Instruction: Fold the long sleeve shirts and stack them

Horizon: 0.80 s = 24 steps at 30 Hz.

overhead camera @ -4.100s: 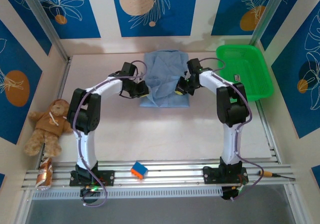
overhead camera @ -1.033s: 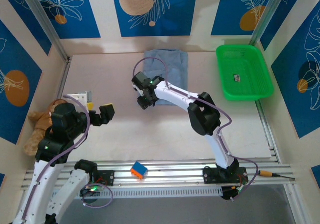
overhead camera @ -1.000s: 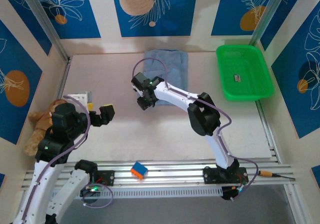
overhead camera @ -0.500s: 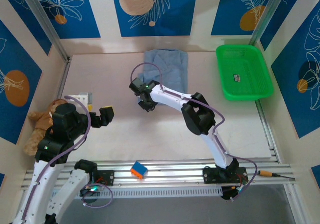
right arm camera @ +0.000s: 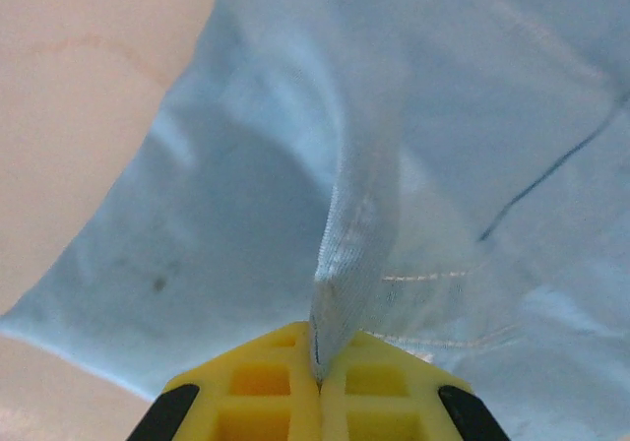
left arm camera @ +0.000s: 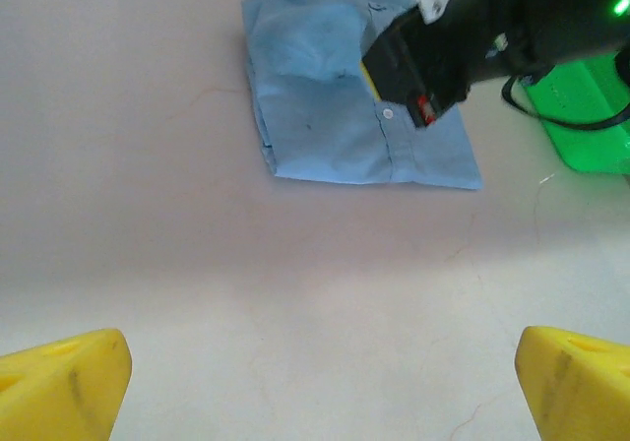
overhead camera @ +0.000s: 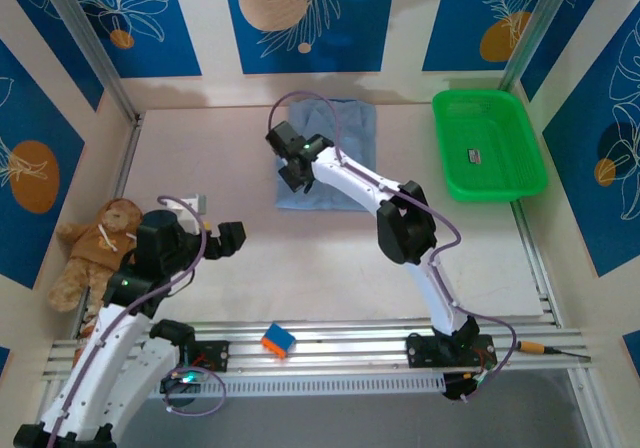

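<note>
Shirt (right arm camera: 266, 165) fold between right tool (right arm camera: 319, 387) fingers (right arm camera: 258, 397)

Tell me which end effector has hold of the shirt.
The right end effector, shut on a fold of the shirt; the left end effector is open.

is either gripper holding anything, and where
The right gripper pinches a raised fold of the light blue shirt between its fingers; the left gripper holds nothing.

White arms (overhead camera: 352, 181), black joints (overhead camera: 405, 230), purple cables (overhead camera: 303, 96), yellow fingertips (right arm camera: 258, 394).
</note>
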Available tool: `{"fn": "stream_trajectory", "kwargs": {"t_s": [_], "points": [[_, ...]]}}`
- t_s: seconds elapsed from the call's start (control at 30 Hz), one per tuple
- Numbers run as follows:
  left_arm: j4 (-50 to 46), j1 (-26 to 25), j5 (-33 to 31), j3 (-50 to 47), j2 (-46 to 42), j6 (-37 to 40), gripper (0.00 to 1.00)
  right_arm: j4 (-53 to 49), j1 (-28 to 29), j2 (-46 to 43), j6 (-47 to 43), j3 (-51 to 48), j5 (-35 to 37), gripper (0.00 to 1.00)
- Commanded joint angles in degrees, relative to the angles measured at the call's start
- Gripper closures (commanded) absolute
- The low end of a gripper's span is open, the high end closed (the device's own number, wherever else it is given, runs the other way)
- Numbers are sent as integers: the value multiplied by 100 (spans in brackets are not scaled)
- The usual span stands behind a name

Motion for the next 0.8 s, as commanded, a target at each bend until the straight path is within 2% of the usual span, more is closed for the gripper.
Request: {"fn": "stream_trajectory", "kwargs": {"t_s": [0.0,0.27,0.57,0.7,0.77], "points": [[677,-90,340,-243,107,-377,0,-105,-212,345,-117,477,177,99],[1495,-529,323,-785,546,-850,0,-373,-590,1126,-280,1617,125,99],[2243,-1100,44,-957,1297,-1316,0,-335,-885,1435,-141,1798,-58,97],[2767,-1352,-26,-970,1885,-1732,0,-251,-975,1535,-140,2024,-41,88],[3092,-1420,-49,-921,2244,-2010,0,-312,-1064,1556,-68,2140,-25,76]]}}
